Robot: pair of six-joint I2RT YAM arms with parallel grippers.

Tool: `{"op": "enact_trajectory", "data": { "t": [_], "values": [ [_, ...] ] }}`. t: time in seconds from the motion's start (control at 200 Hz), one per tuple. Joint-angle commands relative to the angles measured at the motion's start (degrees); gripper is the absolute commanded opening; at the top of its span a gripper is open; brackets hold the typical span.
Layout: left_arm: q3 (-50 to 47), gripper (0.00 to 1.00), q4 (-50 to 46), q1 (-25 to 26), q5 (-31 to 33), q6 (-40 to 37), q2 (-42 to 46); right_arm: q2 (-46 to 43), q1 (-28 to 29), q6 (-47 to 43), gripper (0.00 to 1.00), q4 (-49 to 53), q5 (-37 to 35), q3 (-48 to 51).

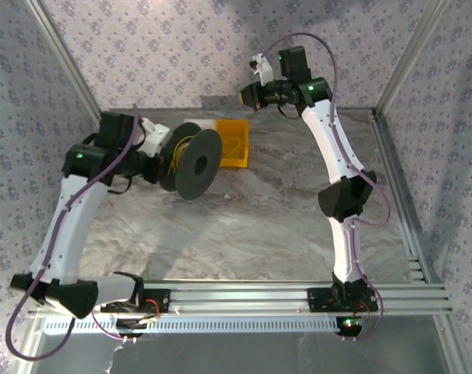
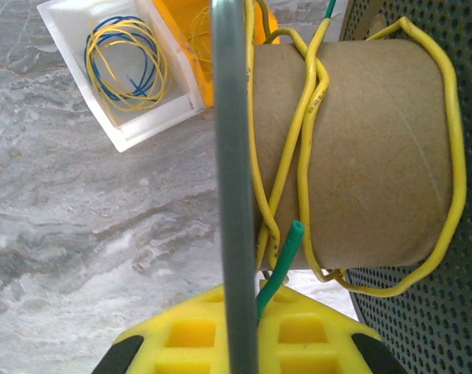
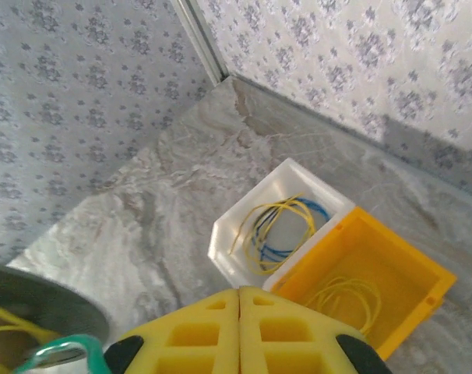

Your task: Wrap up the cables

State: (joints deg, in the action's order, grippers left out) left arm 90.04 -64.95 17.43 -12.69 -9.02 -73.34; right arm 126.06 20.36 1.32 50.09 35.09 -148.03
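My left gripper [image 1: 167, 156] [image 2: 248, 294] is shut on the thin grey flange [image 2: 232, 156] of the dark spool [image 1: 199, 164], holding it off the table. A green cable [image 2: 287, 253] end sticks out of the same pinch beside the flange. A yellow cable [image 2: 306, 140] runs in a few loose turns around the spool's cardboard core [image 2: 368, 148]. My right gripper [image 1: 248, 95] [image 3: 239, 290] hangs high near the back wall, shut on a thin green cable. In the right wrist view the spool [image 3: 33, 308] and a teal cable [image 3: 72, 345] loop show at the bottom left.
A white bin [image 3: 220, 249] [image 2: 154, 125] holds coiled yellow and blue wires. Touching it, a yellow bin [image 1: 240, 156] [image 3: 407, 273] holds a yellow coil. Both sit behind the spool near the back wall. A metal frame rail [image 1: 399, 195] borders the table's right side.
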Motion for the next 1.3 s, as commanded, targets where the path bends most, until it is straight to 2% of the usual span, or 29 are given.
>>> {"op": "enact_trajectory", "data": {
  "t": [0.0, 0.14, 0.345, 0.445, 0.56, 0.864, 1.089, 1.294],
  "values": [
    [-1.4, 0.0, -12.6, 3.3, 15.6, 0.9, -5.2, 0.2, -0.9, 9.0, 0.0, -0.5, 0.1, -5.3],
    [2.0, 0.0, -12.1, 6.5, 21.4, 3.2, -14.3, -1.4, 2.6, 9.8, 0.0, -0.7, 0.9, -5.2],
    [8.2, 0.0, -11.0, 7.3, 23.7, 7.5, -24.0, -2.8, 9.0, 10.1, 0.0, -0.1, 2.1, -5.2],
    [10.9, 0.0, -9.1, 5.9, 20.0, 10.5, -26.8, -3.5, 12.8, 9.6, 0.0, 0.7, 2.7, -5.1],
    [12.4, 0.0, -4.2, 3.4, 10.4, 13.5, -27.8, -5.4, 16.6, 8.2, 0.0, 1.0, 2.3, -2.3],
    [12.7, 0.0, 6.9, 0.2, -1.0, 19.2, -30.0, -17.6, 23.7, 5.7, 0.0, -4.4, 0.4, 18.8],
    [13.3, 0.0, 13.1, -0.2, 0.1, 24.8, -29.1, -20.1, 27.6, 3.5, 0.0, -3.4, 0.1, 25.7],
    [11.5, 0.0, 19.1, -0.3, 4.3, 29.8, -23.9, -22.2, 29.7, 1.4, 0.0, -3.5, -1.9, 32.8]
  ]
}}
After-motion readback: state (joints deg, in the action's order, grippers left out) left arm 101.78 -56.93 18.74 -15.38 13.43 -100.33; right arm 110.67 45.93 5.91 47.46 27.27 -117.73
